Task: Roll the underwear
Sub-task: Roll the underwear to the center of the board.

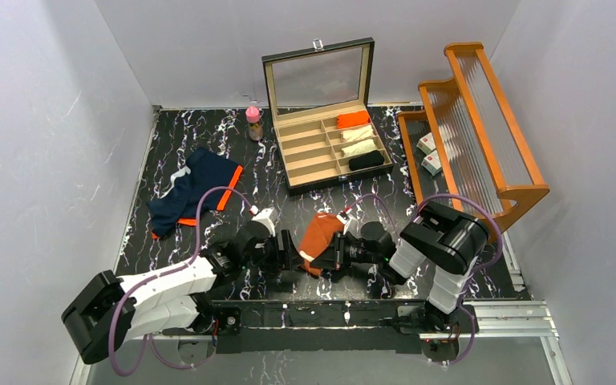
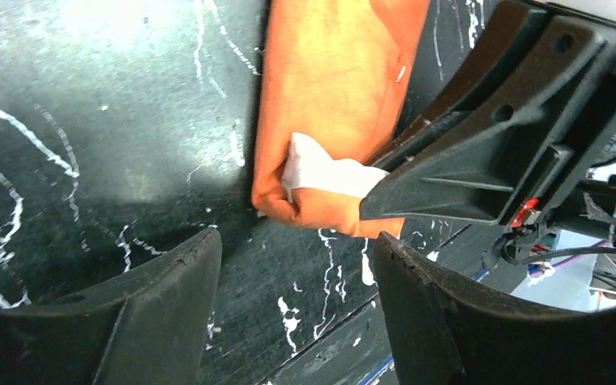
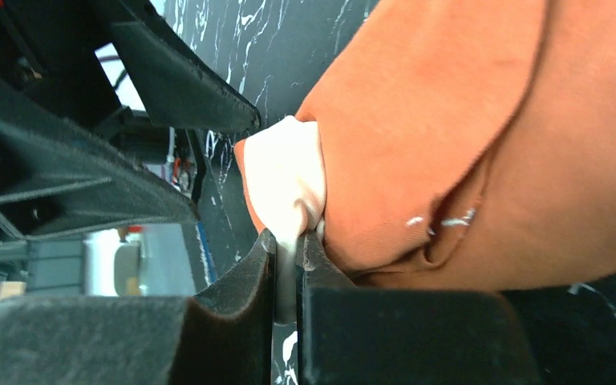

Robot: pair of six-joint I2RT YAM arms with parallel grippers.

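Observation:
The rust-orange underwear [image 1: 319, 235] lies folded near the table's front edge, between the two arms. My right gripper [image 3: 289, 241] is shut on its white waistband [image 3: 287, 180], which bunches out of the orange cloth [image 3: 449, 136]. My left gripper [image 2: 297, 241] stands open just short of the same near end of the rust-orange underwear [image 2: 333, 96], with nothing between its fingers [image 2: 168, 297]. The right gripper's fingers [image 2: 465, 176] show pressed on the white band [image 2: 321, 172]. The navy blue underwear [image 1: 192, 189] with orange trim lies spread at the left of the table.
An open wooden case [image 1: 329, 144] with rolled garments in its compartments stands at the back middle. A small pink-capped bottle [image 1: 253, 122] is to its left. An orange wooden rack [image 1: 473, 128] with small boxes stands at the right. Grey walls enclose the table.

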